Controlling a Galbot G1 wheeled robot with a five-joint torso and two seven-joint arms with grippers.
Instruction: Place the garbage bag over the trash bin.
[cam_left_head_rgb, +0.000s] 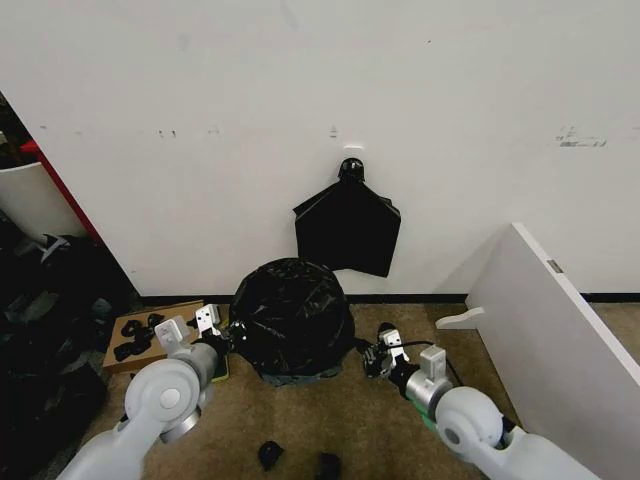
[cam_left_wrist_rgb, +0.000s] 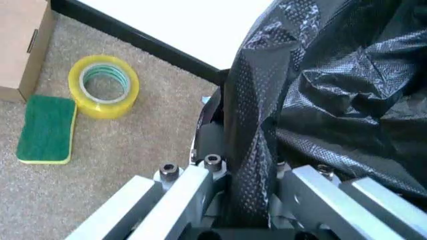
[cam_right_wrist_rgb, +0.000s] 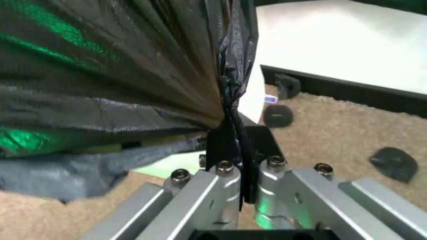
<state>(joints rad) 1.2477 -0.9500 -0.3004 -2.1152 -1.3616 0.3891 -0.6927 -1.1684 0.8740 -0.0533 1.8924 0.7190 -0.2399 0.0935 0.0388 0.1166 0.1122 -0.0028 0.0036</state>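
With the bag (cam_left_head_rgb: 291, 318) already draped over the bin (cam_right_wrist_rgb: 252, 95), the left end effector (cam_left_head_rgb: 214, 331) at nine o'clock and right end effector (cam_left_head_rgb: 381, 352) at three o'clock clamp its edges, leaving only final tucking, I judge.

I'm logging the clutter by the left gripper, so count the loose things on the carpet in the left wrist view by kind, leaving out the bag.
Tape roll: 1
Sponge: 1
Cardboard box: 1
Total: 3
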